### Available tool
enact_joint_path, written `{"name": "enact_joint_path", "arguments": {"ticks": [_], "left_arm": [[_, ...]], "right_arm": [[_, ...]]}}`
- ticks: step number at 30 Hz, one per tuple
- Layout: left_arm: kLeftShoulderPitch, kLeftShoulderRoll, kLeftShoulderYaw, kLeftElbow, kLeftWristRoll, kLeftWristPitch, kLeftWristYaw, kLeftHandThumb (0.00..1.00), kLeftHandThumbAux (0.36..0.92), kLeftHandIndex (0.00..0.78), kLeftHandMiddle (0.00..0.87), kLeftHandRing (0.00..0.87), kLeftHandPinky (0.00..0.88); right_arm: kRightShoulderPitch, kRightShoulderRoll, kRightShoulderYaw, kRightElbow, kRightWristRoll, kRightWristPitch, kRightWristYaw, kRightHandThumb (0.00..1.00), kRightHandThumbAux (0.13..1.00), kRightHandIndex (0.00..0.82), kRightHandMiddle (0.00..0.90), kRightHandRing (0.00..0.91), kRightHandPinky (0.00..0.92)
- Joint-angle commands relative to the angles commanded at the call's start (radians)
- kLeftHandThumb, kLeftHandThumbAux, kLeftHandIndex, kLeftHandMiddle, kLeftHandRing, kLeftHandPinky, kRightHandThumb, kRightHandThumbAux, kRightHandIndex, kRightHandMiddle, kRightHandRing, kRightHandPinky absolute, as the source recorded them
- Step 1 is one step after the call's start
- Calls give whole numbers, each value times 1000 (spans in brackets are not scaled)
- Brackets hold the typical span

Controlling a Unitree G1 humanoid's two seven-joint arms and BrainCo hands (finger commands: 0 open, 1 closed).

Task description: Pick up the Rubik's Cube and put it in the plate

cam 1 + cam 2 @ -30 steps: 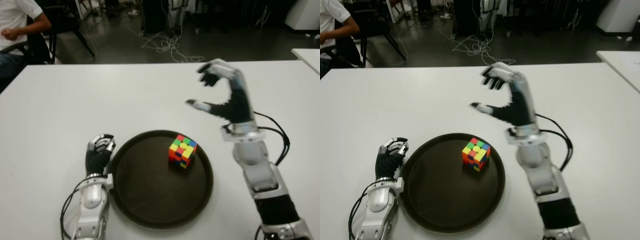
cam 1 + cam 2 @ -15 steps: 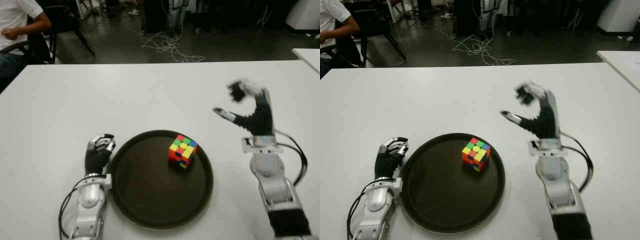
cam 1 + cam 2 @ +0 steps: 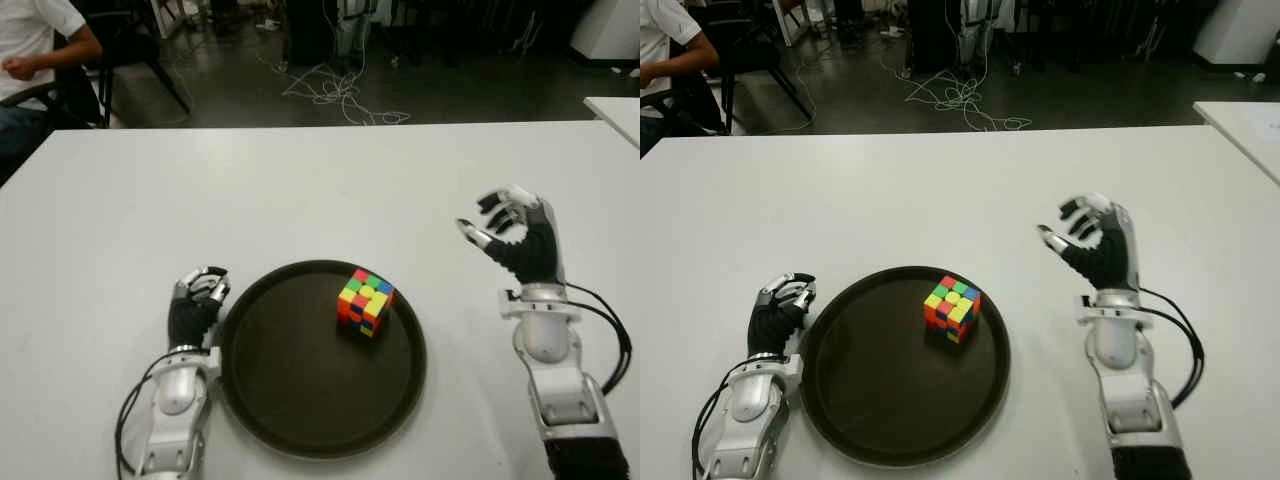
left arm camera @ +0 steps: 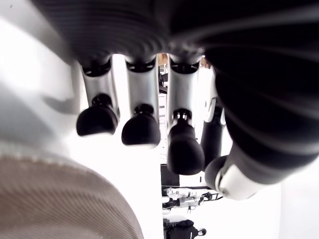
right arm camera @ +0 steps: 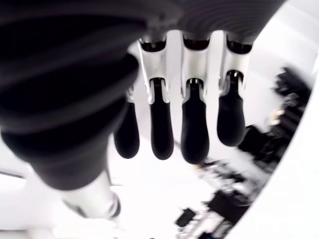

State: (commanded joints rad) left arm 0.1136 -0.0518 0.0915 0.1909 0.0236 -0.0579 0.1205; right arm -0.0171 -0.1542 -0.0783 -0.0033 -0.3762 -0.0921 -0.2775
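The multicoloured Rubik's Cube (image 3: pixel 365 301) sits inside the round dark plate (image 3: pixel 290 390), near its upper right rim. My right hand (image 3: pixel 512 234) is off to the right of the plate, above the white table, fingers loosely spread and holding nothing. In the right wrist view its fingers (image 5: pixel 194 127) hang relaxed with nothing between them. My left hand (image 3: pixel 197 303) shows just left of the plate's rim with fingers curled; the left wrist view shows those fingers (image 4: pixel 141 128) bent around nothing.
The white table (image 3: pixel 250 190) stretches wide behind the plate. A seated person (image 3: pixel 35 40) is at the far left beyond the table. Cables (image 3: pixel 335 90) lie on the dark floor behind. Another white table corner (image 3: pixel 615 108) shows at the right.
My right hand has pulled back from above the plate's right side, moving right and down towards me. The cube stayed in the plate; the left hand did not move.
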Motion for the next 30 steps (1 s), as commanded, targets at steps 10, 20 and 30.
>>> {"name": "enact_joint_path", "arguments": {"ticks": [10,20,30], "left_arm": [[2,-9,9,-10,-3,10,17,710,704,444,810,833,836],[-6,-14,15,13,-4,-17,25,709,705,443,808,832,823],[-7,0,5,9,8,-5,14,708,706,443,810,828,809]], "right_arm": [[34,29,5,-10,17,49,-2,132,803,590,703,723,704],[58,-6,31,-25,-6,74,57,51,747,386,409,432,433],[103,-89,71,-136,-51,288,270,1,731,164,155,169,166]]}}
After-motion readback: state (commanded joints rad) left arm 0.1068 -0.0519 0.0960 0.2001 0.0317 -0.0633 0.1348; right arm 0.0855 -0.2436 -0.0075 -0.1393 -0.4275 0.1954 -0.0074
